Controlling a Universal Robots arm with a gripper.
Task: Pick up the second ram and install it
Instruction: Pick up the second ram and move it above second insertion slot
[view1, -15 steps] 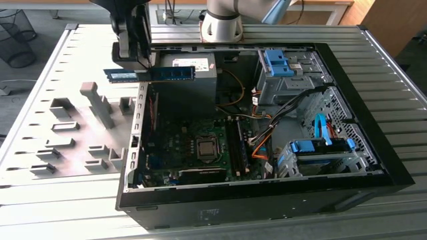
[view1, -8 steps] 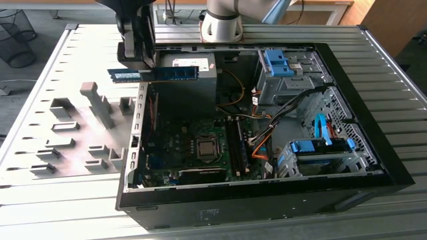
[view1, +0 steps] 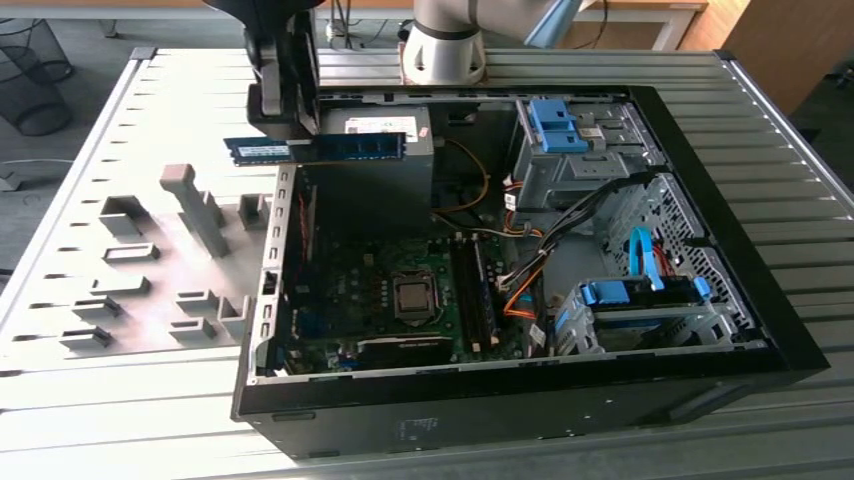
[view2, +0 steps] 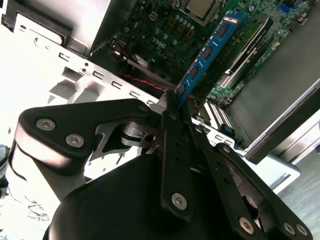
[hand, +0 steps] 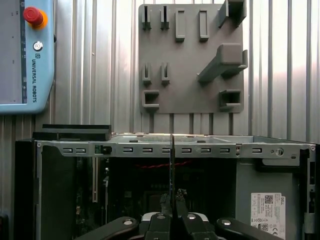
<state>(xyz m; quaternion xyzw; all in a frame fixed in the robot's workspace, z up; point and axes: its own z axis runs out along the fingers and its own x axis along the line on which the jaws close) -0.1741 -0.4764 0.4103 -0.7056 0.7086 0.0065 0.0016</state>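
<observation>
**Gripping the ram above the open case**

The gripper (view1: 299, 138) is closed on the ram (view1: 360, 148), pinching it about mid-length. In the exterior view the blue stick hangs in the air, level and standing on its long edge. It sits over the wall of the case (view1: 534, 410) at that view's left, towards the far end, just in front of the silver power supply (view1: 387, 190).

The case lies open on the slatted tabletop (view1: 80, 430), with the motherboard (view1: 360, 290) facing up. The long black slots (view1: 474, 290) run beside the processor socket (view1: 414, 297). The ram is well apart from them and not seated.

In the second wrist view the black fingers (view2: 172, 145) of the gripper (view2: 176, 97) meet near the middle of the ram (view2: 210, 50). The far part of the stick, with its black chips, reaches out over the motherboard (view2: 160, 30).

In the first wrist view the ram (hand: 172, 165) shows edge-on as a thin dark line. It rises from the gripper (hand: 173, 200) and crosses the case rim (hand: 125, 149).

A grey holder plate (view1: 147, 270) with raised blocks lies on the tabletop at the exterior view's left of the case. The first wrist view shows the plate (hand: 190, 65) beyond the rim. Near it on the tabletop (hand: 100, 60) lies a pendant (hand: 20, 60) with a red button (hand: 32, 15).
</observation>
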